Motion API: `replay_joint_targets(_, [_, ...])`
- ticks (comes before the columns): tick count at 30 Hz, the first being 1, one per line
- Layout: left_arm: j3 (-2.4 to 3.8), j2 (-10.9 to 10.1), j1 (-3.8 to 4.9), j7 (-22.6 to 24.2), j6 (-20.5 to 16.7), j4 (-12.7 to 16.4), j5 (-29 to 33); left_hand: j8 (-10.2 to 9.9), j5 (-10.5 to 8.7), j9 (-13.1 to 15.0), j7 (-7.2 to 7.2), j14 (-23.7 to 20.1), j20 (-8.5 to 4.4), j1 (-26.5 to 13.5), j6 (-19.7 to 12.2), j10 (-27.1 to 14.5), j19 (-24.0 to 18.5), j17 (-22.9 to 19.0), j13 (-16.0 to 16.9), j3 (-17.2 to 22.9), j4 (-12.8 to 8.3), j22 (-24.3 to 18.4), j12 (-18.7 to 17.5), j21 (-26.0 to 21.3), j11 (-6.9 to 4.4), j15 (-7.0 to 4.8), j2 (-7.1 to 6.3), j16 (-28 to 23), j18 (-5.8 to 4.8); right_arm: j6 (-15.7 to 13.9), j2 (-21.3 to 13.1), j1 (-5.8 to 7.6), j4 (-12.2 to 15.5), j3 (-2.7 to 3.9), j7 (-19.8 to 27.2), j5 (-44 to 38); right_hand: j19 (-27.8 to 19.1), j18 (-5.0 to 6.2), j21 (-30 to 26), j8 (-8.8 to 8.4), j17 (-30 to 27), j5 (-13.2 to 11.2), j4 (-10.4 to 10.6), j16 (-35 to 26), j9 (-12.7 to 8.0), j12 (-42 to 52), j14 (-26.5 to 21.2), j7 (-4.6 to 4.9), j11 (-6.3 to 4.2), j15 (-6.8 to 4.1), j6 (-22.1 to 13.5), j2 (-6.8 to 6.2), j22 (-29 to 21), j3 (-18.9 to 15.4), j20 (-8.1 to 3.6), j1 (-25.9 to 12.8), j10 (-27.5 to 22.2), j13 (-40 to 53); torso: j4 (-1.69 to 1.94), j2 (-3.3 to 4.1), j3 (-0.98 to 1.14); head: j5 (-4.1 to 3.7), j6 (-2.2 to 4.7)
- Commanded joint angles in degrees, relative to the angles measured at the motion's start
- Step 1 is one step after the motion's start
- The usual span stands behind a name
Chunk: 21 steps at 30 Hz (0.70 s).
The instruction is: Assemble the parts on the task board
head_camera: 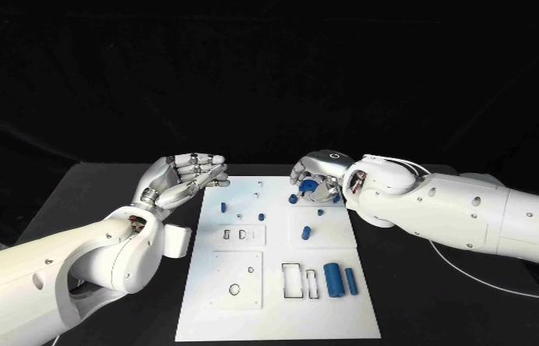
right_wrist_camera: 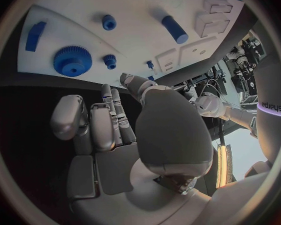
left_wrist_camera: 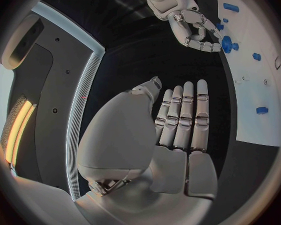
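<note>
Right robot hand (head_camera: 318,176) hovers empty, fingers loosely apart, over the blue gear (right_wrist_camera: 72,61); left robot hand (head_camera: 185,178) open, upright.

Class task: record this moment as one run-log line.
left hand: empty, beside task board | right hand: empty, over blue gear | large cylinder: lying on board

A black table (head_camera: 101,182) stands before a black backdrop (head_camera: 269,58). A lit strip (left_wrist_camera: 18,130) glows on a grey panel (left_wrist_camera: 59,80).
</note>
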Motion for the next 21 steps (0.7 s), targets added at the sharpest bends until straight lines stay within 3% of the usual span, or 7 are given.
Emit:
replay_joint_targets(1, [0.06, -0.1, 0.28, 0.1, 1.7, 0.4, 0.4, -0.2, -0.11, -0.1, 0.2, -0.1, 0.15, -0.4, -0.1, 0.0, 0.2, 0.1, 0.0, 0.1, 0.1, -0.1, -0.2, 0.1, 0.41, 0.3, -0.28, -0.3, 0.68, 3.0, 0.2, 0.02, -0.2, -0.03, -2.8, -4.6, -0.4, -0.64, -0.1, -0.52, -0.2, -0.3, 0.2, 0.0, 0.1, -0.2, 2.3, -0.09, -0.01, 0.43, -0.7, -0.65, -0.3, -0.8, 0.19, 0.0, -0.9, 0.0, 0.21, 0.47, -0.07, -0.03, 0.27])
replay_joint_targets(10, [0.05, -0.4, 0.62, 0.0, 1.7, 0.7, 0.8, -0.2, -0.11, -0.1, 0.22, -0.1, 0.15, -0.5, -0.2, 0.0, 0.2, 0.1, 0.0, 0.1, 0.1, -0.1, -0.3, 0.1, 0.42, 0.31, -0.29, -0.4, 0.68, 3.7, 0.9, 0.0, -0.7, -0.11, -3.3, -5.3, -0.3, -0.72, 0.4, -0.72, 0.3, -0.3, 0.4, 0.6, 0.3, -0.1, 2.4, -0.21, -0.01, 0.49, -0.9, -0.33, 0.5, -1.1, 0.25, 0.1, -1.4, 0.0, 0.56, 1.06, -0.18, -0.07, 0.03])
replay_joint_targets(21, [0.05, -0.5, 0.8, 0.0, 1.5, 0.7, 1.1, -0.3, -0.1, -0.1, 0.38, 0.0, 0.19, -0.7, -0.3, -0.2, 0.2, 0.2, 0.0, 0.2, 0.2, -0.1, -0.5, 0.1, 0.55, 0.37, -0.19, -0.5, 0.69, 3.7, 1.5, -0.1, -1.3, -0.19, -2.9, -5.0, 0.7, -1.18, 2.7, -0.53, 2.0, -0.2, 0.6, 2.5, 0.8, 0.4, 2.7, -0.25, -0.16, 0.39, -0.2, 0.57, 3.6, -0.7, 0.27, 0.6, -0.2, 0.3, 0.59, 1.56, -0.2, 0.02, 0.11])
